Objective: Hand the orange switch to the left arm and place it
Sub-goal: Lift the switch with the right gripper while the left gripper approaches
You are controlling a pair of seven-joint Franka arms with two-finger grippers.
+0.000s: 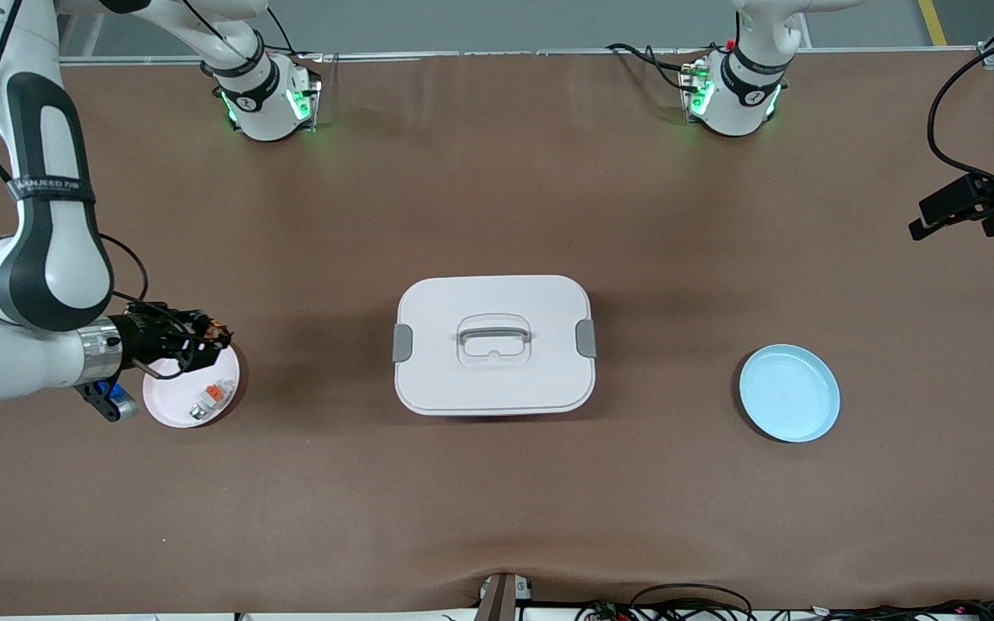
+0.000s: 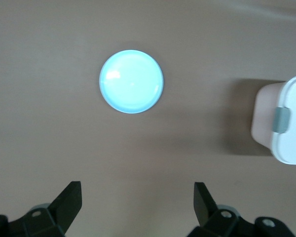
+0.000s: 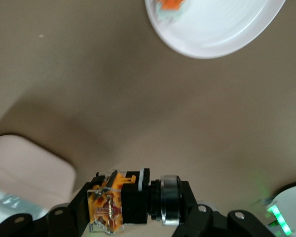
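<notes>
Box (image 1: 494, 345) mid-table between pink plate (image 1: 171, 405) and blue plate (image 1: 789, 392).

The box (image 2: 285, 121) is cut off by the left wrist view's edge, and the pink plate (image 3: 222, 29) by the right's.

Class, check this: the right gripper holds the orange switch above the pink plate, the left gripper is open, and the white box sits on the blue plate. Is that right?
One error: the box is not on the blue plate. In the front view it stands on the table between the pink plate and the blue one, touching neither. The right gripper does hold the orange switch, and the left gripper is open.
</notes>
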